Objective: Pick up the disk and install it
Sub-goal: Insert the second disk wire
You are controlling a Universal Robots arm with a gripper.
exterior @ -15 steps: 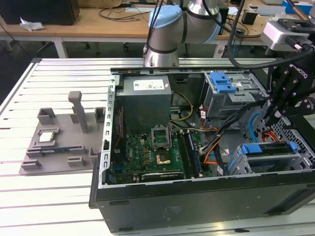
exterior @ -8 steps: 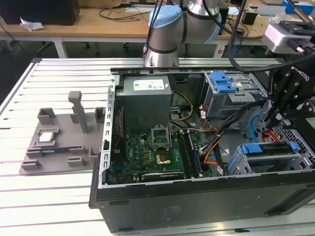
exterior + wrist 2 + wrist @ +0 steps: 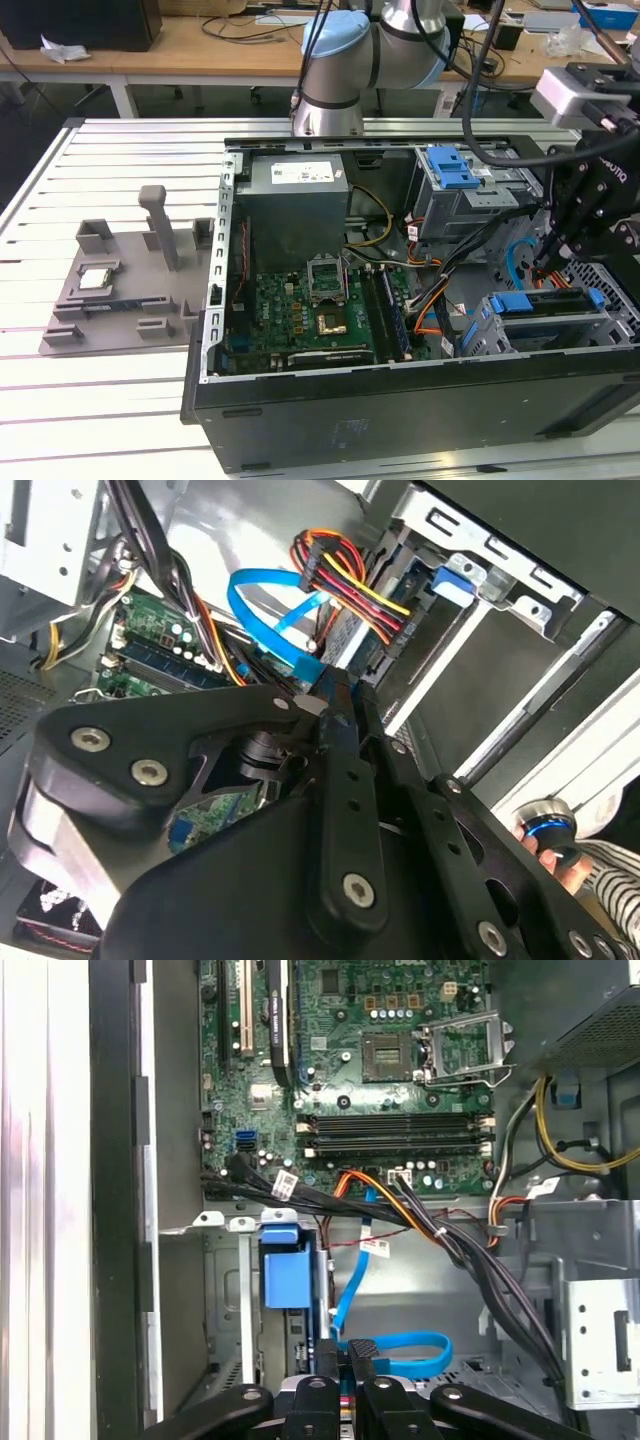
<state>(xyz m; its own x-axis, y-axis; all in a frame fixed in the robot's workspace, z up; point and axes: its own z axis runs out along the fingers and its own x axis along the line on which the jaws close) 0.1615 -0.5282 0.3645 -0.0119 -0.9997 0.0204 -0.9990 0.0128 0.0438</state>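
Hand closed, disk seated just below

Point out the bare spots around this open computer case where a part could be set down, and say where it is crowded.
Bare: the slatted white metal table in front of the grey plastic parts fixture, and its strip behind the fixture. Crowded: inside the black computer case, orange and black cables and a blue flat cable fill the space between the green motherboard and the drive cage, where the black gripper sits.
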